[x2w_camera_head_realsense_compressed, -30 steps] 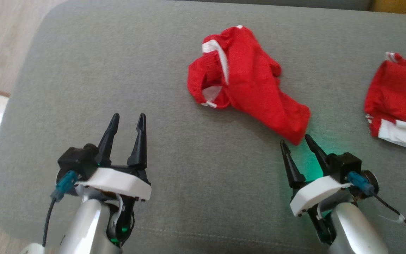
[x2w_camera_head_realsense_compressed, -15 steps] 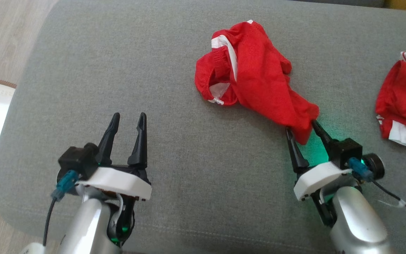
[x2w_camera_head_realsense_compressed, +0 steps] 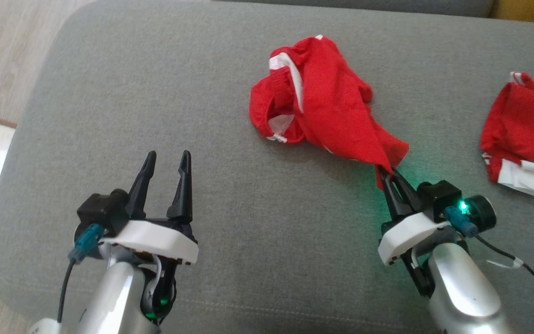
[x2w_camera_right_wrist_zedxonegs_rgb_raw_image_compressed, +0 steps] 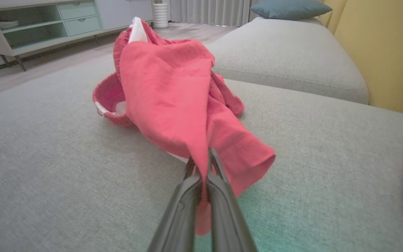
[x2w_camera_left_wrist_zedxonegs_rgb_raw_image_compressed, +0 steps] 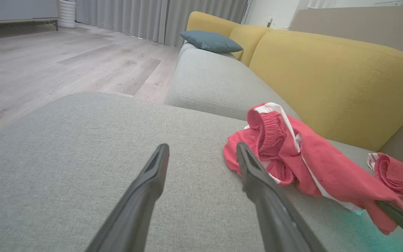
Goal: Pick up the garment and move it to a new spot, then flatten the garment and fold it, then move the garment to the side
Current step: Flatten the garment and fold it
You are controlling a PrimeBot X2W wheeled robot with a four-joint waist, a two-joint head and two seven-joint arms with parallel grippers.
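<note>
The garment [x2w_camera_head_realsense_compressed: 327, 106] is a crumpled pair of red shorts with white trim, lying on the grey cushion [x2w_camera_head_realsense_compressed: 230, 195]. My right gripper [x2w_camera_head_realsense_compressed: 387, 172] is shut on its near hem, and that corner is lifted a little off the cushion. In the right wrist view the closed fingers pinch the red cloth [x2w_camera_right_wrist_zedxonegs_rgb_raw_image_compressed: 173, 101] at the gripper [x2w_camera_right_wrist_zedxonegs_rgb_raw_image_compressed: 201, 162]. My left gripper [x2w_camera_head_realsense_compressed: 167, 160] stands open over bare cushion to the left, apart from the garment. The left wrist view has the garment [x2w_camera_left_wrist_zedxonegs_rgb_raw_image_compressed: 303, 154] right of the open left gripper [x2w_camera_left_wrist_zedxonegs_rgb_raw_image_compressed: 201, 154].
A second red and white garment [x2w_camera_head_realsense_compressed: 522, 134] lies at the cushion's right edge. A yellow sofa back [x2w_camera_left_wrist_zedxonegs_rgb_raw_image_compressed: 334, 70] rises behind, with a teal pillow [x2w_camera_left_wrist_zedxonegs_rgb_raw_image_compressed: 210, 41] further along. Wooden floor [x2w_camera_head_realsense_compressed: 7, 51] lies past the cushion's left edge, and a low cabinet [x2w_camera_right_wrist_zedxonegs_rgb_raw_image_compressed: 47, 24] stands beyond.
My right gripper moved forward onto the garment's near hem and shut on it; the hem now rises off the cushion. The left gripper has not moved. The head camera shifted slightly.
</note>
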